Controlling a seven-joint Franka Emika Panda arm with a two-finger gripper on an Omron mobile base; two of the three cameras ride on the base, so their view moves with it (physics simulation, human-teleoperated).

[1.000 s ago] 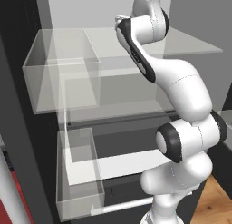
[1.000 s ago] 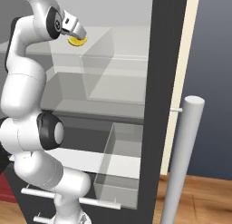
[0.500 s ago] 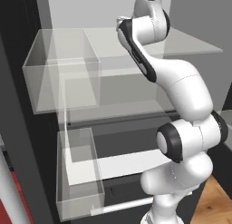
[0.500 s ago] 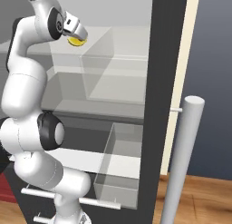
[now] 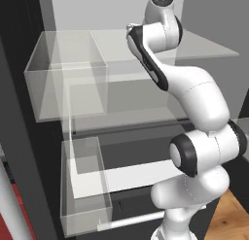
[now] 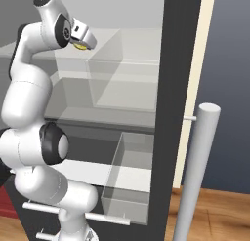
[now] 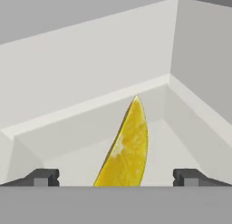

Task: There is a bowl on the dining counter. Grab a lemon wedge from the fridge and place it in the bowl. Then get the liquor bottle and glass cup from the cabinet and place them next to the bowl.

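the lemon wedge (image 7: 127, 148) has a pulpy, finely grained yellow flesh with a slight wet sheen and a smoother, darker rind edge. the fridge (image 6: 178, 89) shows a matt dark grey shell outside and smooth, pale, plastic-looking walls inside. its clear bins (image 5: 85, 188) look like thin, transparent, glossy plastic. the bar handle (image 6: 195, 171) is smooth, pale grey, with a dull metal look. the floor (image 6: 215, 213) looks like warm, grained wood.
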